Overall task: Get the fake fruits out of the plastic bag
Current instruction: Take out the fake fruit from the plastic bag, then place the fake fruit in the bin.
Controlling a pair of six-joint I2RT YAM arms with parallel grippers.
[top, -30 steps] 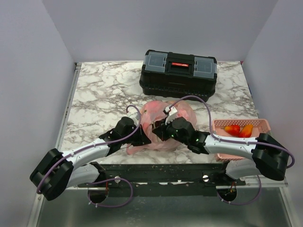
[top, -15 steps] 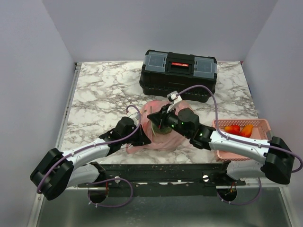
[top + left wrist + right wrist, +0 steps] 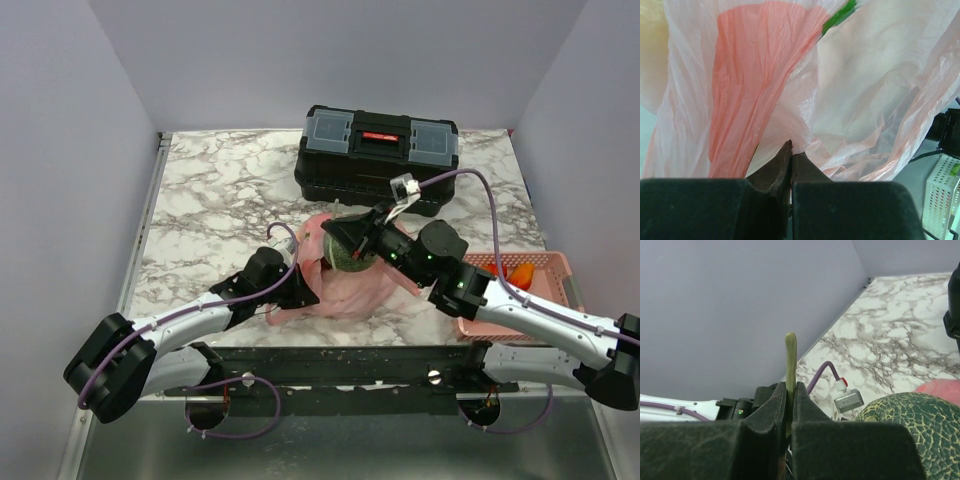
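You are holding the left gripper (image 3: 306, 287) pinched shut on a fold of the plastic bag (image 3: 350, 292). The bag is lying crumpled on the marble table (image 3: 210, 190) just in front of the black toolbox (image 3: 378, 155), below its left half. In the left wrist view your fingers (image 3: 775, 167) are meeting tip to tip with the thin pink film caught between them, and a red print (image 3: 755, 75) is showing on the plastic beyond the tips.

Your right gripper (image 3: 342, 237) is reaching in from the toolbox's right side and is closed narrow on the pale stem (image 3: 790, 352) of the greenish fruit (image 3: 348, 258). The stem is standing upright between the two pads and poking out past them. The fruit, round with a netted green rind, is hanging from your right gripper, lifted above the bag.

In front of the toolbox and off to its right, well apart from the bag, the pink basket (image 3: 548, 260) is holding red and orange fruits (image 3: 516, 270), partly hidden under your right arm
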